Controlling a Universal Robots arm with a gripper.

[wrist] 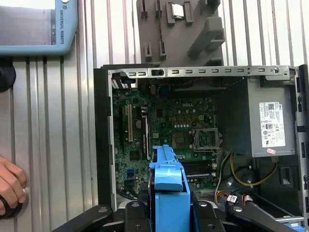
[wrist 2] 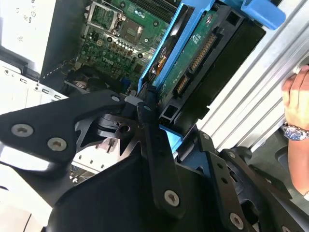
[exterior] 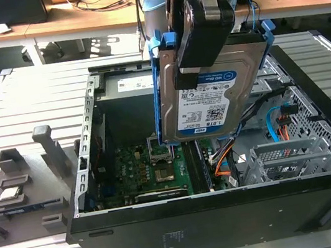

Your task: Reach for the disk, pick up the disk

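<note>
The disk [exterior: 211, 91] hangs upright above the open computer case [exterior: 170, 230], label facing the exterior view's camera, long axis near vertical and slightly tilted, blue rails [exterior: 161, 87] along its sides. The hand [exterior: 204, 30] is clenched on its upper edge; in the second wrist view the fingers [wrist 2: 149, 140] pinch the disk [wrist 2: 203, 63] edge-on. Below it lies the motherboard [exterior: 148, 171]; beside that, toward the exterior view's right, sits a grey drive cage [exterior: 284, 158]. The case rests on a slatted metal worktop [exterior: 29, 101], next to a grey fixture [exterior: 24, 184]. Wooden desks [exterior: 73, 16] stand behind the case. A person's hand [wrist: 9, 186] rests on the worktop in the first wrist view.
</note>
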